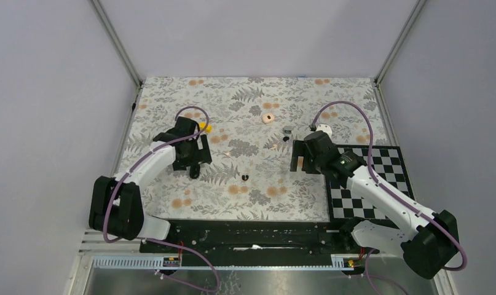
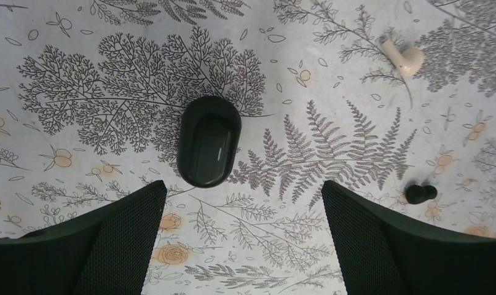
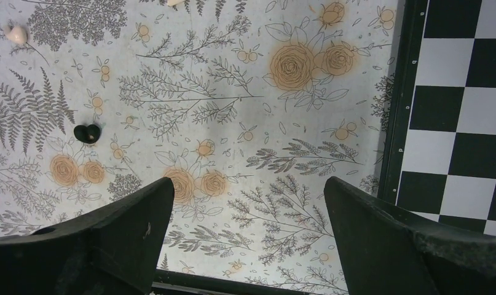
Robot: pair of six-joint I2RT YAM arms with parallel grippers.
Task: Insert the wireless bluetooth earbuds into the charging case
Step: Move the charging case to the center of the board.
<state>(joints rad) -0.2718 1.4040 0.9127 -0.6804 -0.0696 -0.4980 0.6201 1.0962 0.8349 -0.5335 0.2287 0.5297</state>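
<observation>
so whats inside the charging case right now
Nothing of the inside shows: the charging case lies shut on the floral mat, its lid covering whatever it holds. One black earbud lies outside it on the mat, apart from it.

- The left arm reaches forward from its base, elbow bent and wrist tipped downward.
- The left gripper points down, its jaws spread wide and empty.
- The right arm stretches forward and inward, wrist tipped downward.
- The right gripper points down too, its jaws wide apart and holding nothing.
</observation>
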